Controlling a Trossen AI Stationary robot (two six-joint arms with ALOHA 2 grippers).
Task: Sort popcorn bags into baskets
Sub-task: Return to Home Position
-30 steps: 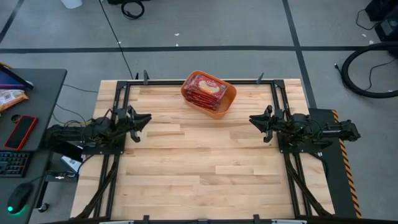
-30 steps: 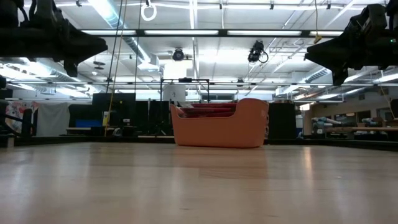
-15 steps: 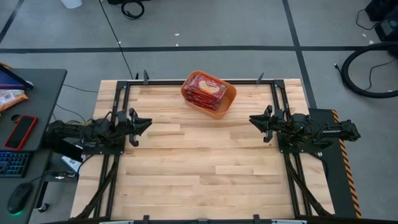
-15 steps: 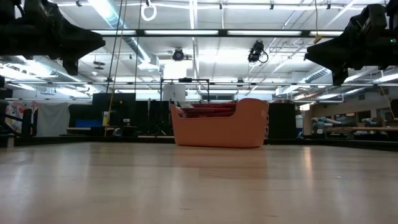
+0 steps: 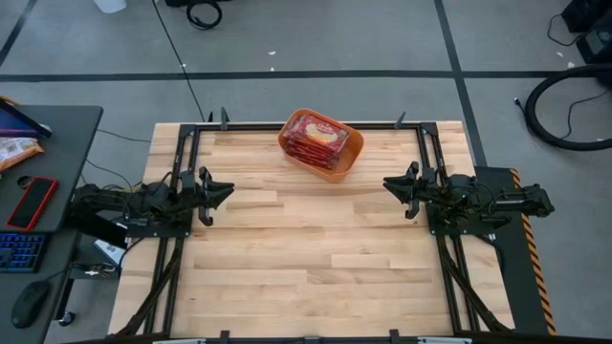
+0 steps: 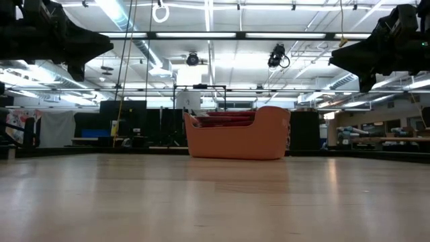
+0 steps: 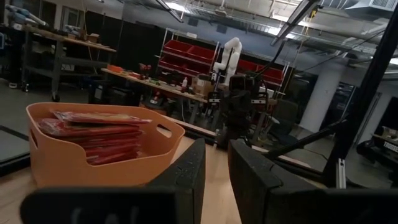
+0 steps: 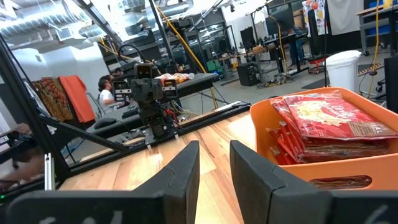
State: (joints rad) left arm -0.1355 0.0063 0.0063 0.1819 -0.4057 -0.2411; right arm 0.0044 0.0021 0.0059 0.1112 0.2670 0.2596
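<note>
Both arms are parked at the table's edges and I'm reading the scene from overhead. The left gripper point(image 5: 222, 188) hangs over the middle-left of the wooden table point(image 5: 306, 248), and its wrist camera shows me the two fingers a narrow gap apart with nothing between them. The right gripper point(image 5: 390, 184) sits over the middle-right, pointing inward, and it looks the same: a slim gap, empty. The orange tub point(image 5: 346, 164) stands at the top centre of the frame, turned at a slight angle near the far edge and well apart from both grippers. The red popcorn bags point(image 5: 316, 136) lie stacked flat inside it. In the low view their top edges just show above the tub's rim.
</note>
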